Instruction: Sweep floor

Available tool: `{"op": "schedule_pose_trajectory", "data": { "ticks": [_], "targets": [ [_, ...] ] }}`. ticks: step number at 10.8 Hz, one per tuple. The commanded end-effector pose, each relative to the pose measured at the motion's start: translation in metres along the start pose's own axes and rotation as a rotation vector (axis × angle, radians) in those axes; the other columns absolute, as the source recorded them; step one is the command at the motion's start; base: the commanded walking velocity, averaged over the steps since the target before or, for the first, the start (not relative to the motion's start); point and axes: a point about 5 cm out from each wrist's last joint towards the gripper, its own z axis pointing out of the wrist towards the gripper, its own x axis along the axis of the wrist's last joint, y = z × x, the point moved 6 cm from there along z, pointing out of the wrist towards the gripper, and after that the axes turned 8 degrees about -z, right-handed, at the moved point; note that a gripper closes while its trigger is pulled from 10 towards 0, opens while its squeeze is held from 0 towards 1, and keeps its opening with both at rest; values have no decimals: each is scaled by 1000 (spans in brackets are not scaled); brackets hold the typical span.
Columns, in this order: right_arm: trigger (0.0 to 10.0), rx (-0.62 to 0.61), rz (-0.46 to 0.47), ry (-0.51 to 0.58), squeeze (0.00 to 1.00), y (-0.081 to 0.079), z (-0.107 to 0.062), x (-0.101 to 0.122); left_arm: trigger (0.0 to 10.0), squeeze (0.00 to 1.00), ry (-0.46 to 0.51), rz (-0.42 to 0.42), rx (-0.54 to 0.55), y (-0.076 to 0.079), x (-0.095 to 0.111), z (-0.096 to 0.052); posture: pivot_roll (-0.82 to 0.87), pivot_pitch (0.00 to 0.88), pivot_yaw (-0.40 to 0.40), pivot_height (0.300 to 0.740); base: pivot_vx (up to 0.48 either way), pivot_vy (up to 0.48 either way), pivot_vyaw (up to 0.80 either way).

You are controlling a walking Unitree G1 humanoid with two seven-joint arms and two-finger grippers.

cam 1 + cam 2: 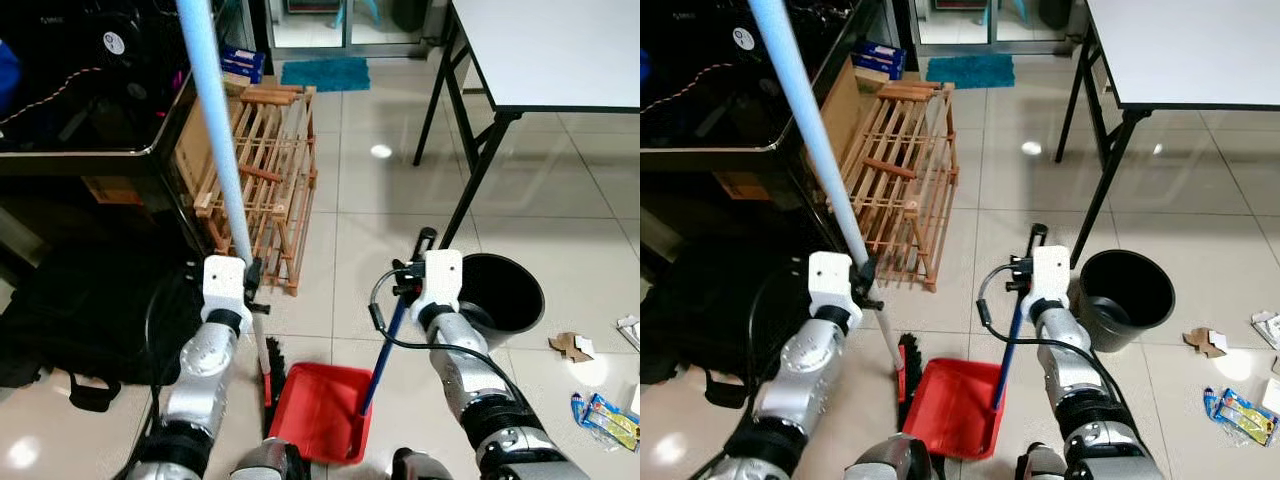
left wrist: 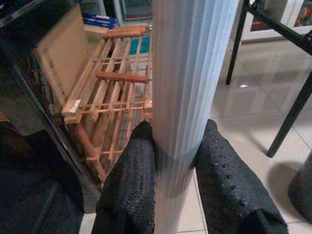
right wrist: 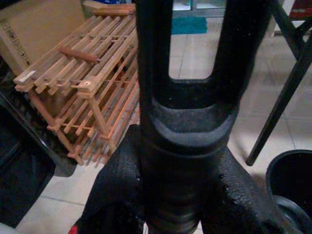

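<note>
The left gripper [image 1: 252, 285] pinched the pale blue broom pole [image 1: 215, 140] at nine o'clock — the right gripper [image 1: 408, 283] clamped the red dustpan's [image 1: 320, 410] black handle [image 3: 187, 126] at three o'clock.

Broom [image 1: 218, 150]: pale blue handle, near-upright, bristles at floor beside red dustpan [image 1: 322, 408], blue-handled.

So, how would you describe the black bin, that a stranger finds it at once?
Start from the white table on the robot's right and follow its nearest black leg down to the tiles. The black bin stands there: round, open-topped, the only dark container, unlike the flat red dustpan nearby.
</note>
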Motion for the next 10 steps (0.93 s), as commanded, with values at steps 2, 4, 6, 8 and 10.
{"op": "schedule_pose_trajectory", "data": {
  "ticks": [2,4,6,8,10],
  "targets": [
    [10000,-28,-4,34,0,7,4,10,10000,0,-5,19,8,-4,-2,-1,-118,148,121,740,0,0,0],
    [10000,-39,-17,48,0,10,7,16,10000,0,-5,22,6,-4,-2,1,-119,152,123,740,0,0,800],
    [10000,-37,-14,36,0,7,8,13,10000,0,-32,29,20,-8,-9,2,-116,153,124,740,0,0,659],
    [10000,-28,-11,22,0,-1,11,11,10000,0,-102,76,59,-21,-26,1,-120,155,126,740,0,0,288],
    [10000,-31,-14,24,0,0,12,13,10000,0,-98,67,63,-23,-23,4,-121,162,127,740,0,0,0]
  ]
}}
